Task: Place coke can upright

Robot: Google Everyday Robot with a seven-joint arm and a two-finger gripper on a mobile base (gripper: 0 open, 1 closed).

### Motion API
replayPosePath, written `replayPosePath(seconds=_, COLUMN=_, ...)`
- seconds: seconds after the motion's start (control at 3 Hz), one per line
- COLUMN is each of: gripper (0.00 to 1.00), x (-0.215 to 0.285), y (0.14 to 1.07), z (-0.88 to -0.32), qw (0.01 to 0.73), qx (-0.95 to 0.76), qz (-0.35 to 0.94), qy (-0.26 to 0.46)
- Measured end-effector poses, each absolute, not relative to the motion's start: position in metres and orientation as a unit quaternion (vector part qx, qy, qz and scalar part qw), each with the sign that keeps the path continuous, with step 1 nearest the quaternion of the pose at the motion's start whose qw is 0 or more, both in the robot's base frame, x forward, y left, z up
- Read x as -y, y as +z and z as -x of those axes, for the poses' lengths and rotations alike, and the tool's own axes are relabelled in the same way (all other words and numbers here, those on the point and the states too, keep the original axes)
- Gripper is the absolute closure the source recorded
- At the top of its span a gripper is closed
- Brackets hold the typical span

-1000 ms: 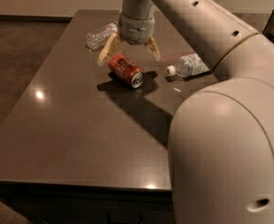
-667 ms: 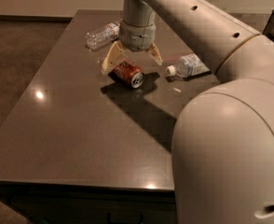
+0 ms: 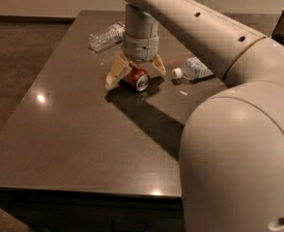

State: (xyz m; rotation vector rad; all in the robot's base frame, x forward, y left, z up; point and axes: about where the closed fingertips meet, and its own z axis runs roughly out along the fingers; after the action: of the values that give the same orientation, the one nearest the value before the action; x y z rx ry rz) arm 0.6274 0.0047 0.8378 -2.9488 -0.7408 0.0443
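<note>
Red aluminium marks the coke can (image 3: 136,78), which lies on its side in the far half of the dark table (image 3: 74,144), about midway between the left and right edges. One silver end faces toward the near edge. The gripper (image 3: 134,72) is right over the can. Its two pale fingers (image 3: 114,74) are spread apart, one on each side of the can, and they reach down almost to the table surface. I cannot tell if the fingers already touch the can, but they are not closed on it. So I judge the task to be at an early stage: the approach seems complete, while the grasp is not yet made and the can is not yet upright. What is left is to close on the can, lift it, turn it so a silver end points down, set it on the table and release it. A clear plastic bottle (image 3: 106,35) lies near the far edge, toward the far left corner. A white-labelled bottle (image 3: 194,69) lies on the right side of the can, apart from it, so both seem out of the way.
</note>
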Motion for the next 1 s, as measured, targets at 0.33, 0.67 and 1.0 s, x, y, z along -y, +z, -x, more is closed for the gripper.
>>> replayPosePath(seconds=0.33, gripper=0.24, x=-0.0087, y=0.8404, z=-0.622, qw=0.062, qx=0.248, qz=0.967, qy=0.015)
replayPosePath(seconds=0.67, gripper=0.47, x=-0.0106, y=0.8441, z=-0.6187, qw=0.068, qx=0.248, qz=0.966, qy=0.013)
replayPosePath(seconds=1.0, gripper=0.7, x=-0.0129, y=0.8483, z=-0.6161, qw=0.081, qx=0.234, qz=0.969, qy=0.015)
